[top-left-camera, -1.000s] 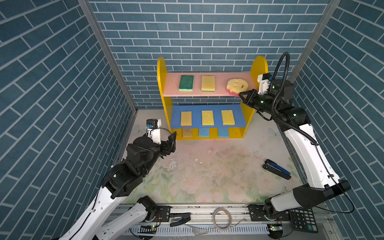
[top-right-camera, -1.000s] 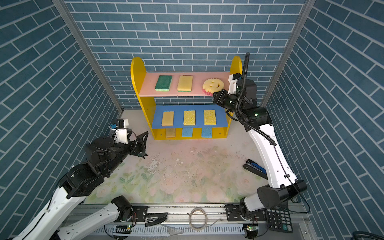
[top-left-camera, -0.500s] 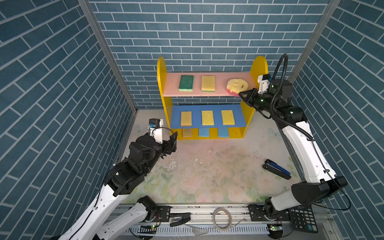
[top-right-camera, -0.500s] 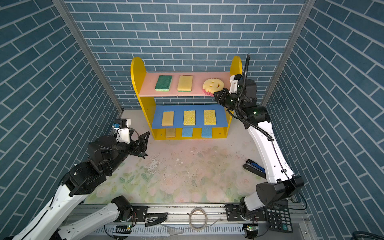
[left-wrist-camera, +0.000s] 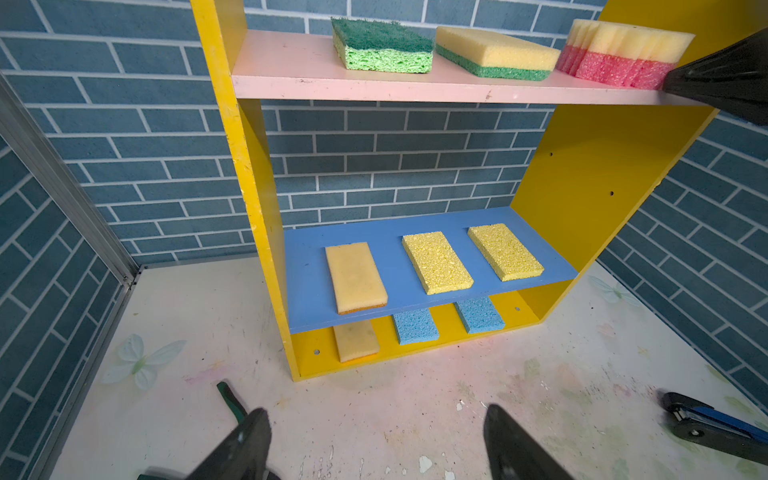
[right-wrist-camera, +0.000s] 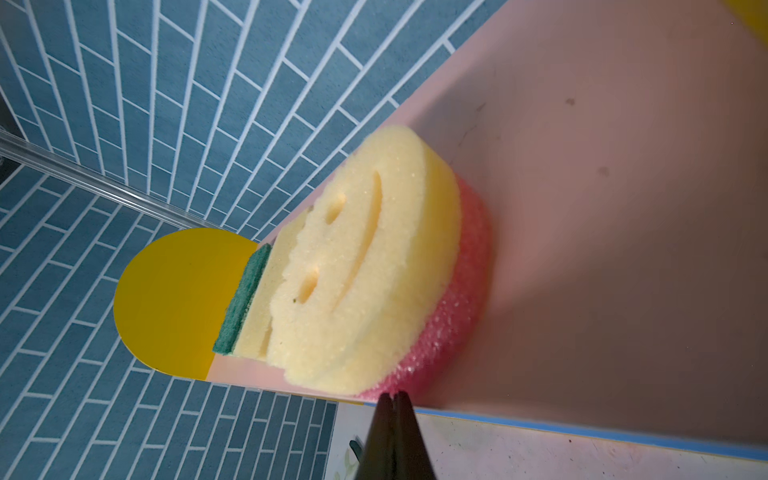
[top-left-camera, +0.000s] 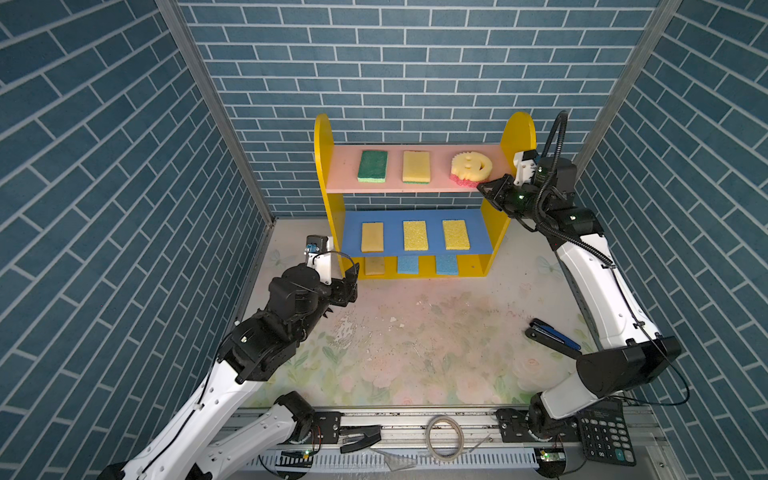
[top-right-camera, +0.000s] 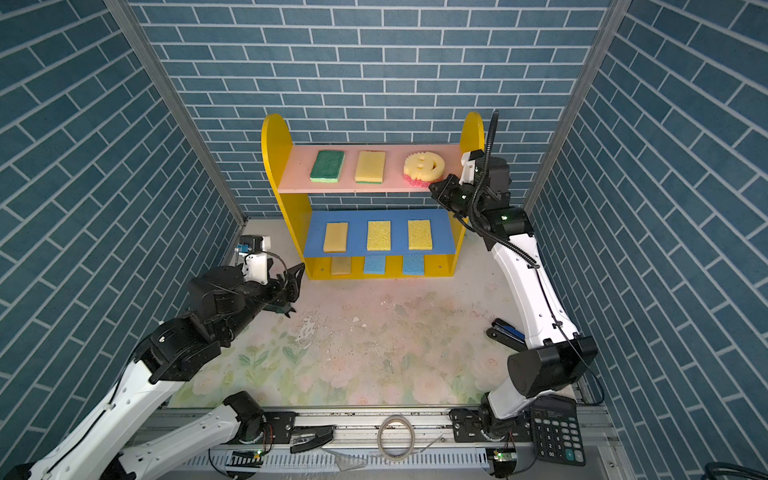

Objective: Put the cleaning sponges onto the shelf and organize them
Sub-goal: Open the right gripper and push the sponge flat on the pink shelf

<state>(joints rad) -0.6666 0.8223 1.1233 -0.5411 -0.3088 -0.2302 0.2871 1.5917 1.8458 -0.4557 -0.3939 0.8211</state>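
left gripper (top-left-camera: 344, 291) crept toward shelf (top-left-camera: 325, 166), jaws wide, empty; right gripper (top-left-camera: 482, 189) closed at smiley sponge (top-left-camera: 471, 166); stapler (top-left-camera: 550, 334) nearby.

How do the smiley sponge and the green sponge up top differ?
The smiley sponge is round, yellow over pink; the green sponge is rectangular, dark green over light green. The smiley sponge is nearest the right gripper; the green sponge farthest. Both lie flat on the pink board.
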